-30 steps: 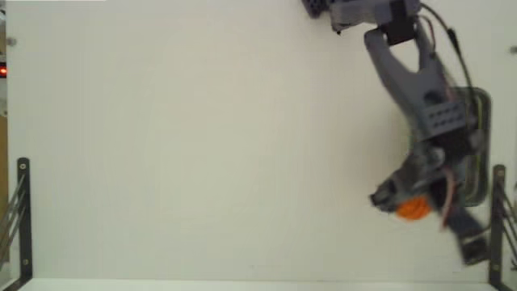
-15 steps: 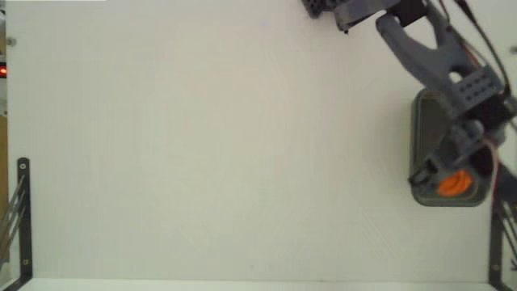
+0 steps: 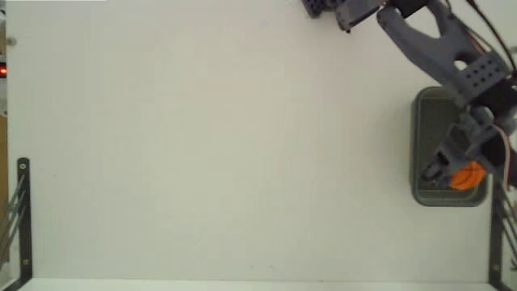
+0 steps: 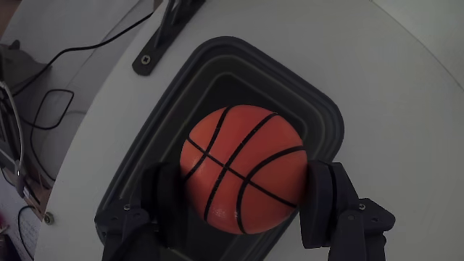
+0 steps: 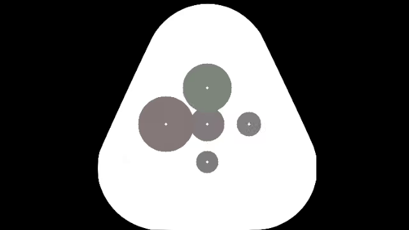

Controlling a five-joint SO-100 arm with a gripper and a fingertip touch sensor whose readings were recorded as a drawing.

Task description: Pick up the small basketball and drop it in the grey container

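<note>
Wrist view: gripper (image 4: 243, 206) clamped on small basketball (image 4: 243, 168) above grey container (image 4: 322, 119); if released off-centre, could strike the rim and bounce out.

Fixed view: high above, facing straight down, far, whole white desk (image 3: 226, 145). Wrist view: close, facing down past fingers (image 4: 330, 199). Shared: grey-green rectangular plastic tub (image 3: 424, 109) (image 4: 319, 109), small orange ball (image 3: 466, 175) (image 4: 243, 168).
</note>
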